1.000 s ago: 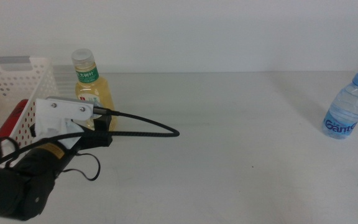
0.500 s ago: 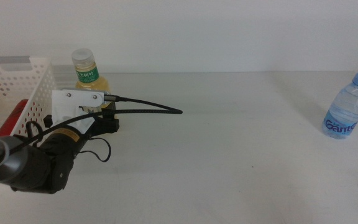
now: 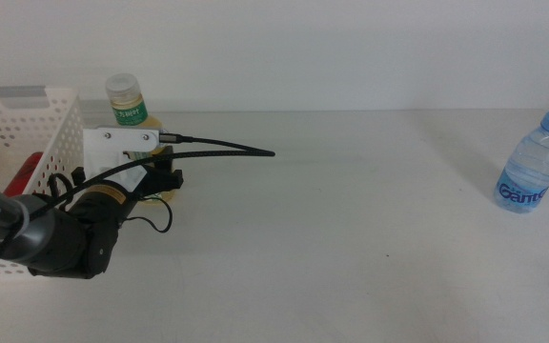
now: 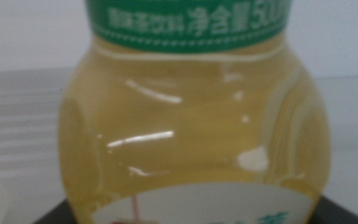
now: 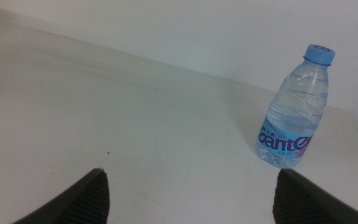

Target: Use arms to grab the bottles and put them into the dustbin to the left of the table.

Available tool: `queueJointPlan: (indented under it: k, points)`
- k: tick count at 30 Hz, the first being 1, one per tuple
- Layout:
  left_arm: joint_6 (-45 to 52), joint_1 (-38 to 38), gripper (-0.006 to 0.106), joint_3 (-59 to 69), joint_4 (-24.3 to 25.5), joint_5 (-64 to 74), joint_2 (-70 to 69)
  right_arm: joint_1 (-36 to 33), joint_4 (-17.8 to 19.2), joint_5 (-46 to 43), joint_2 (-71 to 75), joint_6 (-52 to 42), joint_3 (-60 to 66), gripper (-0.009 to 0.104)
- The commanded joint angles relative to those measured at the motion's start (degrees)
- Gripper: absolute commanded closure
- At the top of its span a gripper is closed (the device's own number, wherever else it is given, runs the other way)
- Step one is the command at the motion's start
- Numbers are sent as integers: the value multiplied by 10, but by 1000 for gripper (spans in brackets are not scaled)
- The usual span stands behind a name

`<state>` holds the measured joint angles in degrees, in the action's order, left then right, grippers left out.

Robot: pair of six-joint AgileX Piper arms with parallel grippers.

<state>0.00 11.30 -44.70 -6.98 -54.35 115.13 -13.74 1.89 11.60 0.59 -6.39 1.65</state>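
Observation:
The yellow tea bottle [image 3: 127, 107] with its green label stands beside the white perforated dustbin [image 3: 8, 138] at the table's left. My left gripper [image 3: 165, 179] has closed in on the bottle's lower body. The bottle [image 4: 191, 124] fills the left wrist view, with the open jaws showing only as dark corners on either side of it. A slim red can [image 3: 22, 176] lies inside the dustbin. The clear water bottle [image 3: 532, 162] stands upright at the far right, and also appears as the blue-capped bottle [image 5: 294, 109] ahead of my open, empty right gripper [image 5: 197, 199].
The white table [image 3: 351, 210] meets a white wall at the back. A black cable [image 3: 227, 148] arcs from the left wrist out over the table. The right arm waits low at the bottom right corner of the middle view.
The left arm has pushed forward towards the tea bottle until its jaws flank the bottle. The bottle's cap has shifted slightly left. The water bottle and right arm have not moved.

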Motion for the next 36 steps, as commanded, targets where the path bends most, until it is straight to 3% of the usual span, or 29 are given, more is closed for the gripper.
queueJointPlan:
  k: [1,5,7,13,23,36]
  points:
    - [-11,-1,52,-14,-10,-29,-34,2,8,-44,15,-7,-5,19]
    - [-11,3,93,-12,11,41,-66,2,8,-44,15,-7,-5,19]
    - [-11,3,103,-5,13,72,-94,2,8,-44,15,-7,-5,19]
    - [-11,3,99,32,18,139,-197,2,8,-44,15,-7,-5,19]
    - [-15,-2,95,27,25,429,-407,2,8,-44,15,-7,-5,19]
    - [39,-86,95,-202,21,923,-445,2,8,-44,15,-7,-5,19]
